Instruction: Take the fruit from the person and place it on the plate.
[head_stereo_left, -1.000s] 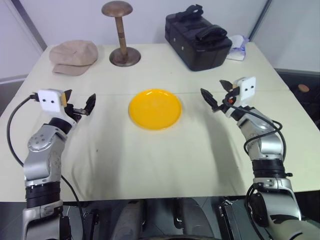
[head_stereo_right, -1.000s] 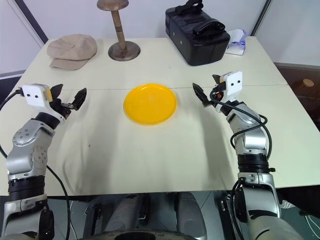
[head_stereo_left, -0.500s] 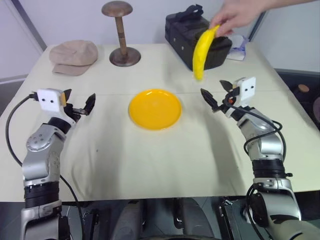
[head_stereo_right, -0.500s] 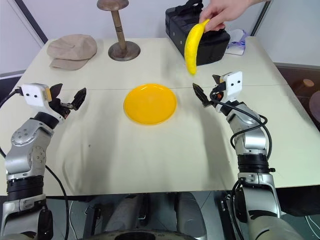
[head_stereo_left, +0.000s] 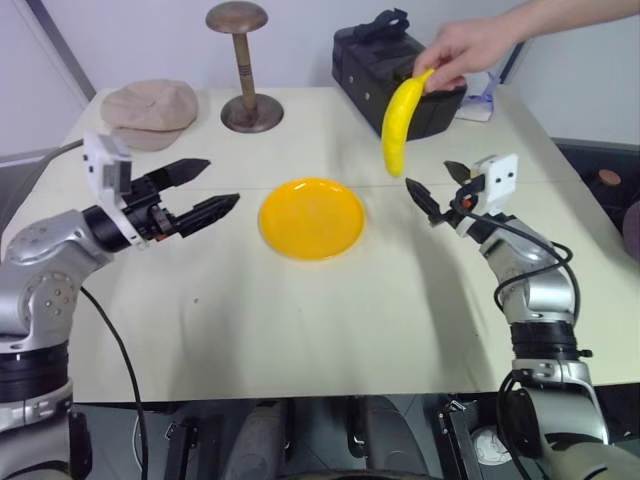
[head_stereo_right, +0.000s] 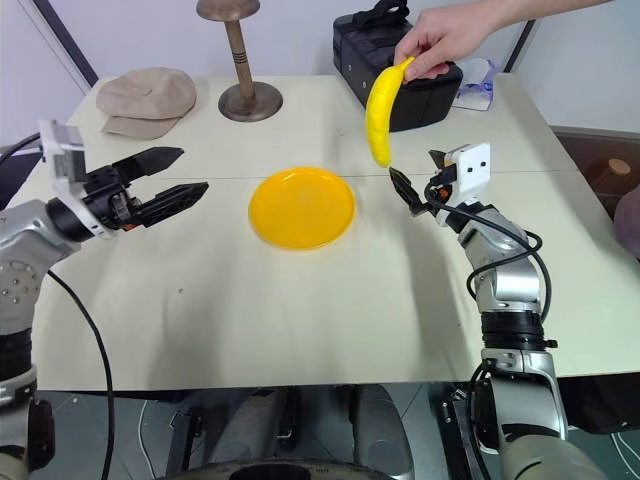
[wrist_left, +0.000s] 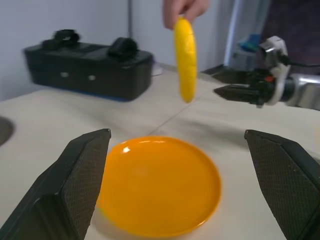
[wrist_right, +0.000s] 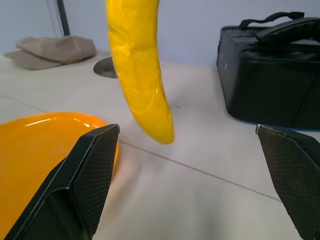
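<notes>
A person's hand (head_stereo_left: 470, 48) has come in from the far right and now dangles the banana (head_stereo_left: 399, 115) by its top end, hanging nearly upright above the counter (head_stereo_left: 300, 300), between the plate (head_stereo_left: 311, 217) and the right gripper (head_stereo_left: 437, 187). A short while ago neither hand nor fruit was there, so the handover has only just opened. The banana's lower tip hangs just beside the right gripper, whose fingers (wrist_right: 90, 175) stand spread wide with nothing between them; that gripper has kept its place. The left gripper (head_stereo_left: 200, 190) has swung up and turned toward the middle of the counter, its fingers (wrist_left: 75, 180) also spread and empty, pointing at the plate from the left. The plate sits bare at the centre. At the far side stand a black case (head_stereo_left: 395, 70), a wooden stand (head_stereo_left: 245, 70) and a beige cap (head_stereo_left: 150, 110). The right gripper looks better placed to take the fruit, which remains wholly in the person's grasp.
</notes>
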